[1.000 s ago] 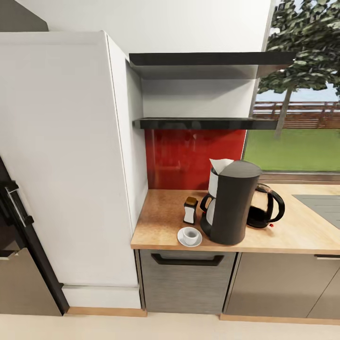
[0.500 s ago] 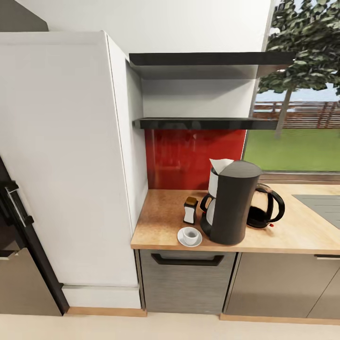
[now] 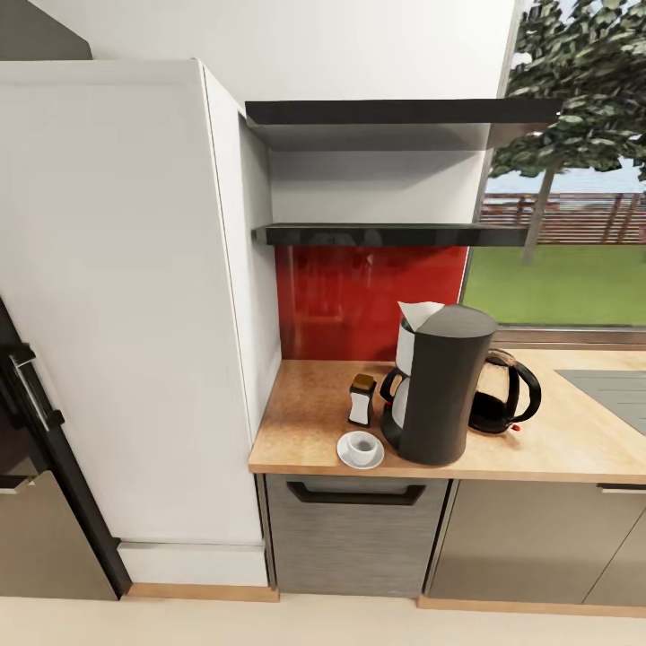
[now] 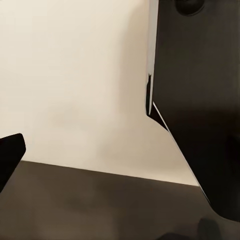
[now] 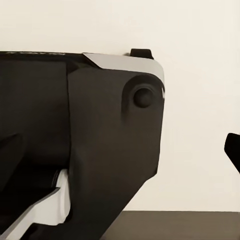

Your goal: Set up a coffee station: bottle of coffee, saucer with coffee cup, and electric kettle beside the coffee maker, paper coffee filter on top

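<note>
The dark coffee maker [image 3: 444,386] stands on the wooden countertop [image 3: 305,413], with a white paper filter [image 3: 418,314] sticking up from its top. To its left stands the small coffee bottle [image 3: 362,400]. In front of the bottle lies the white saucer [image 3: 344,454] with the cup [image 3: 362,446] on it. The glass kettle [image 3: 504,391] sits against the maker's right side. In the wrist views, one dark fingertip [image 4: 10,152] of the left gripper and one fingertip [image 5: 234,150] of the right each sit at the frame's edge over pale floor, holding nothing.
Two black shelves [image 3: 386,235] hang over the counter's back, in front of a red splashback. A tall white cabinet [image 3: 117,296] bounds the counter on the left. A grey sink [image 3: 610,386] lies at the far right. Both wrist views show the robot's dark body [image 5: 100,150].
</note>
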Motion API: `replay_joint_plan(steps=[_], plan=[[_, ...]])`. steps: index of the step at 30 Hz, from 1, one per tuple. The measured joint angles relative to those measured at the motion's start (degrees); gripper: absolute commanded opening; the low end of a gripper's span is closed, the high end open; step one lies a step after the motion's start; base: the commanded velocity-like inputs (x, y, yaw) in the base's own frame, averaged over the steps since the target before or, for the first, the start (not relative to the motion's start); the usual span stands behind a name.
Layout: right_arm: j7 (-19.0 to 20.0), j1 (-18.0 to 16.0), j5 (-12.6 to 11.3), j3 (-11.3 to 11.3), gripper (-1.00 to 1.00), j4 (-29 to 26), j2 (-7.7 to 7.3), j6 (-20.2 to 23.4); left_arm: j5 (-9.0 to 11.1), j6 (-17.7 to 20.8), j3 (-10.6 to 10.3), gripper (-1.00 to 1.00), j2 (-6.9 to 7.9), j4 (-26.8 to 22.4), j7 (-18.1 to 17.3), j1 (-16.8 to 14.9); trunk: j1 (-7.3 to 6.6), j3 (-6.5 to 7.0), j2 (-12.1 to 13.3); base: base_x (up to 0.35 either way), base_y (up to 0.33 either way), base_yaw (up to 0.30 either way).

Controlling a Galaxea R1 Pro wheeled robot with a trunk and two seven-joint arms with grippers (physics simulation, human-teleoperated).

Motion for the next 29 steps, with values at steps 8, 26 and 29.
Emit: replay_joint_plan(steps=[8,26,29], plan=[[-0.05,0.0,-0.15,-0.07,1.0,-0.08,-1.44,-0.27,-0.29,-0.08,-0.14,1.0,0.03,-0.07,-0.04,0.0,0.0,0.0,0.0,0.0,0.0,0.0],[-0.12,0.04,-0.34,-0.06,1.0,-0.62,-1.57,-21.42,-0.26,-0.09,-0.18,1.0,-0.09,-0.06,-0.04,0.0,0.0,0.0,0.0,0.0,0.0,0.0],[-0.12,0.04,-0.35,-0.08,1.0,-0.56,-1.57,-22.05,-0.08,-0.12,-0.1,1.0,-0.27,-0.12,-0.04,0.0,0.0,0.0,0.0,0.0,0.0,0.0]])
